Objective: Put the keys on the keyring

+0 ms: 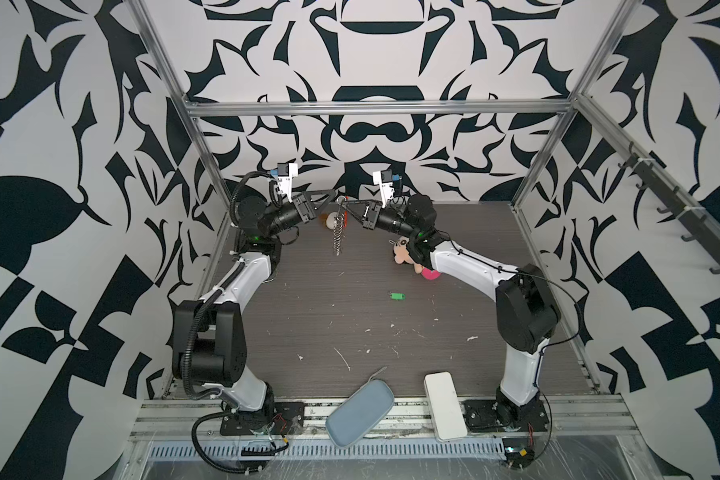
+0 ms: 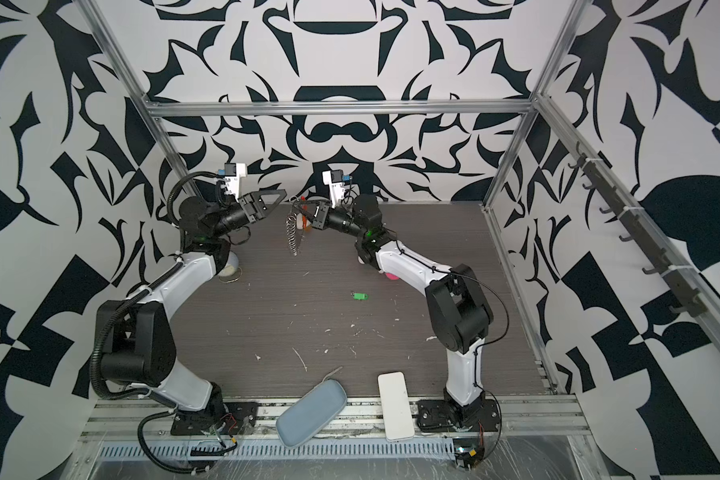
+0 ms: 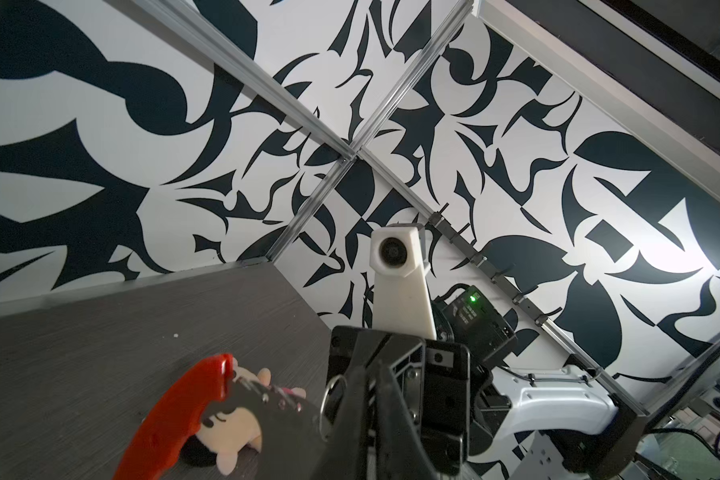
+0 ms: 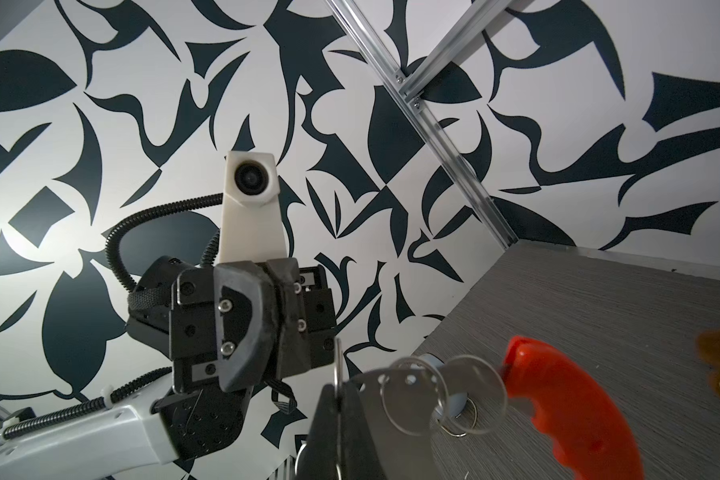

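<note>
The keyring hangs in the air at the back middle. Its chain of silver rings [image 1: 337, 235] [image 2: 294, 237] dangles straight down, and its red curved segment [image 3: 184, 411] [image 4: 566, 395] shows in both wrist views. My right gripper [image 1: 347, 206] [image 2: 299, 206] [image 4: 338, 388] is shut on one silver ring at the top of the chain. My left gripper [image 1: 331, 193] [image 2: 284, 193] [image 4: 276, 320] faces it from the left, close to the ring. Its fingers are pressed together with nothing seen between them. The green keys [image 1: 396, 295] [image 2: 360, 296] lie on the dark table, in front of the right forearm.
A plush doll [image 1: 402, 253] lies under the right forearm beside a pink piece [image 1: 429, 274]. Another plush [image 1: 329, 222] sits behind the hanging chain. A grey-blue case [image 1: 360, 415] and a white box [image 1: 445, 405] overhang the front edge. White scraps [image 1: 344, 359] litter the table.
</note>
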### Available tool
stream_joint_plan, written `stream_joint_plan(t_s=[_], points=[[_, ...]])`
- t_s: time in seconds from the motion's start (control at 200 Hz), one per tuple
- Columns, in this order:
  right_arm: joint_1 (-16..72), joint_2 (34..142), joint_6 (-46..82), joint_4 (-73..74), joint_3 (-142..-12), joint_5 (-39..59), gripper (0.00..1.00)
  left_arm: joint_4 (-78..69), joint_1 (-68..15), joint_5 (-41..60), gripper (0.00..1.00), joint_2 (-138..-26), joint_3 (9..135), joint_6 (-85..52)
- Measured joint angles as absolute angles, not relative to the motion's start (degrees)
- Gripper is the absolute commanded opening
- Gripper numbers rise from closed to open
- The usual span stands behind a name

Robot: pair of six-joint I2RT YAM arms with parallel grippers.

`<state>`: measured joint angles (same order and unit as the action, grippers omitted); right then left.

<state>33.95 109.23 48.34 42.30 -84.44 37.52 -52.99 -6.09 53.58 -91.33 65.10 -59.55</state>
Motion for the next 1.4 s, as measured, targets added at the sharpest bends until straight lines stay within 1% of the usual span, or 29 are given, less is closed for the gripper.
stream_joint_plan(t_s=[0.25,0.405,0.545,0.67,0.855,0.99,1.095,1.15,1.21,1.235,1.31,1.375,1.4], points=[[34.0,109.2,48.8,42.8,-84.7,37.5,0.00,-53.3,-6.5,53.7,0.10,-91.9,65.1,-60.1],[34.0,109.2,49.2,42.9,-84.8,37.6,0.00,-53.3,-7.0,54.0,0.15,-92.5,65.1,-60.3],[34.0,109.2,49.4,42.8,-85.0,37.7,0.00,-53.7,-7.3,54.4,0.17,-92.6,65.1,-60.3],[34.0,109.2,49.4,42.9,-85.1,37.9,0.00,-53.8,-7.5,54.5,0.13,-92.6,65.1,-60.4],[34.0,109.2,49.5,43.1,-85.2,37.9,0.00,-53.9,-8.0,55.0,0.12,-92.8,65.1,-60.7],[33.9,109.2,49.6,43.1,-85.3,37.9,0.00,-54.6,-8.2,55.0,0.05,-93.3,65.1,-61.3],[33.9,109.2,49.6,43.1,-85.3,37.9,0.00,-55.1,-8.2,55.1,0.03,-93.4,65.1,-61.9],[33.9,109.2,49.6,43.1,-85.3,37.9,0.00,-55.3,-8.2,55.1,0.00,-93.4,65.1,-62.1],[33.9,109.2,49.6,43.1,-85.3,37.9,0.00,-55.3,-8.2,55.1,0.00,-93.4,65.1,-62.2],[33.9,109.2,49.6,43.1,-85.3,37.9,0.00,-55.3,-8.2,55.1,0.01,-93.4,65.1,-62.2],[33.9,109.2,49.6,43.1,-85.3,37.9,0.00,-55.1,-8.2,55.0,0.14,-93.4,65.1,-62.1],[33.9,109.2,49.6,43.0,-85.3,37.7,0.00,-54.8,-8.1,55.1,0.19,-93.4,65.1,-61.8],[33.8,109.2,49.6,42.9,-85.3,37.6,0.00,-54.4,-8.1,55.0,0.25,-93.2,65.1,-61.4]])
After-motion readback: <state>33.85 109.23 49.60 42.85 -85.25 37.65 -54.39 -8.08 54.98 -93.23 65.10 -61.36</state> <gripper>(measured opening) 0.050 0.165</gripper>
